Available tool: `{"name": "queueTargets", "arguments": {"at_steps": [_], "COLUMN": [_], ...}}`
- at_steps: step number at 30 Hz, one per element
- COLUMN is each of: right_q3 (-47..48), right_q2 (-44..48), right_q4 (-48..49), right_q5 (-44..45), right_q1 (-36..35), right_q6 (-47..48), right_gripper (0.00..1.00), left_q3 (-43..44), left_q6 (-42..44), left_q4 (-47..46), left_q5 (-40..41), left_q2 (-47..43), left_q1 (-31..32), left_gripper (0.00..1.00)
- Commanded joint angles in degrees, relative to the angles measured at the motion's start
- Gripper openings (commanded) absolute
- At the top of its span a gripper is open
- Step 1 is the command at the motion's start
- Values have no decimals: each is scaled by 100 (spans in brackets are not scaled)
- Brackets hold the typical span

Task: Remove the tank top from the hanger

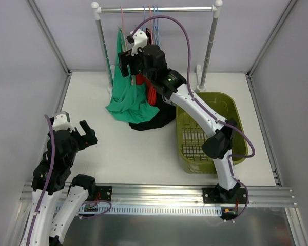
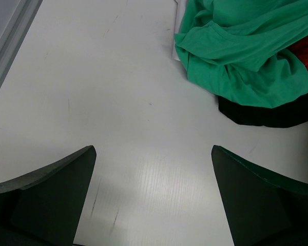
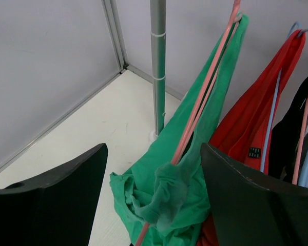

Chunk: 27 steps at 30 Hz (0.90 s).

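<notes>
While hung on its pink hanger (image 3: 195, 123), the green tank top (image 3: 169, 200) sags bunched.
Right gripper (image 3: 154, 148) straddles it, jaws apart; left gripper (image 2: 154, 148) wide over table (image 2: 118, 77).

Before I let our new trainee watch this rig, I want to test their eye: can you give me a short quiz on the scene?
1. True or false: the green tank top hangs on a pink hanger.
2. Which is up at the clothes rack? A left tool, B right tool.
3. Fill in: the garment on the blue hanger is ___.
Key: 1 true; 2 B; 3 red.
</notes>
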<state>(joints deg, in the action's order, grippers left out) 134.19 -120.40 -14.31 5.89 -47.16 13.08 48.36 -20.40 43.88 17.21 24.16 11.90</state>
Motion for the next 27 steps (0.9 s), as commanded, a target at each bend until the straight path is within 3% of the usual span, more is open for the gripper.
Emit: {"name": "queueTargets", "arguments": {"at_steps": [1, 9, 21, 23, 27], "right_q3": [257, 397, 468, 459, 415], "right_q2": [-124, -572, -932, -942, -898], "right_q4": [718, 938, 1123, 1140, 1202], "right_q5": [316, 202, 184, 184, 220], "right_q1": [145, 347, 453, 444, 453], "right_q6": [116, -236, -306, -315, -350], "right_gripper": [78, 60, 55, 43, 30], "left_q3": [-28, -37, -46, -46, -46], "left_q6": [-69, -69, -60, -60, -60], "left_q4": [-160, -160, -160, -160, -152], "left_q5": [-78, -69, -78, -78, -78], "left_q2": [27, -52, -114, -131, -131], "left_q1": [-56, -56, -56, -56, -56], "left_gripper": [99, 99, 99, 99, 99]}}
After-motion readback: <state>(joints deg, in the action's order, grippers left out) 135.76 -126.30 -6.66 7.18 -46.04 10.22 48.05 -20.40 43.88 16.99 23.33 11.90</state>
